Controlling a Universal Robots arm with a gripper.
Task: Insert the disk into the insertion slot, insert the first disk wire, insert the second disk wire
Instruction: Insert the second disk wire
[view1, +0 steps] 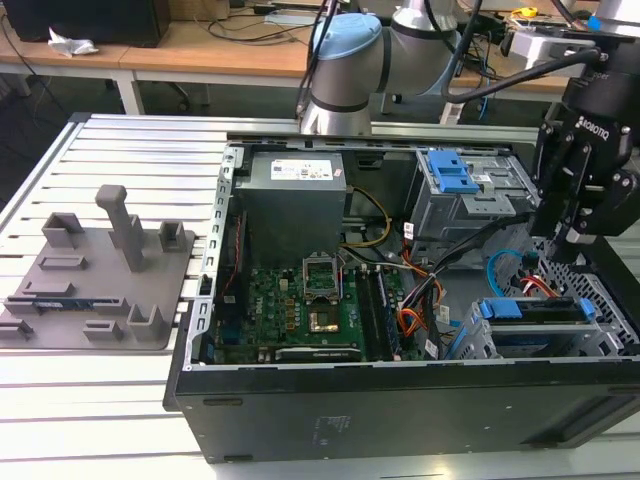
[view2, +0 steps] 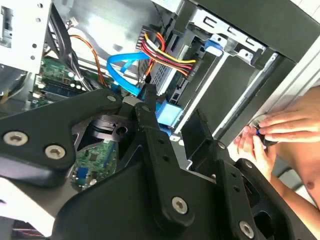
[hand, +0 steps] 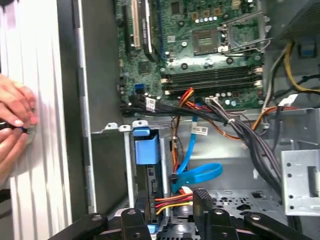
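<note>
**Disk in its bay, wiring step in hand**

You have the disk (view1: 535, 310) lying flat in the insertion slot (view1: 468, 335), and as far as the exterior view shows, its blue frame sits level with the cage. Take the motherboard (view1: 310, 300) as the centre of the dial in that view. Disk and slot then lie at 3 o'clock, and the taller cage (view1: 450, 175) with the blue latch lies at 2 o'clock. The gripper (view1: 568, 250) hangs just above the disk, at about 1 o'clock from it.

The jaws stand moderately apart, and both wrist views show nothing clamped between them. In the second wrist view one fingertip (view2: 146, 102) is just beside the end of the blue cable (view2: 122, 70). The coloured wire bundle (view2: 165, 52) runs down toward the disk's end nearby. I cannot tell whether either plug is seated.

I judge the disk step done and the first wire to be the work in hand. That step calls for the plug to be squared to its socket and pushed in straight. It also calls for keeping the loose cable loops out from between the jaws. Mind the person's hands (view2: 280, 132) resting at the outer edge of the case (view1: 400, 410), and keep your motion slow.
</note>
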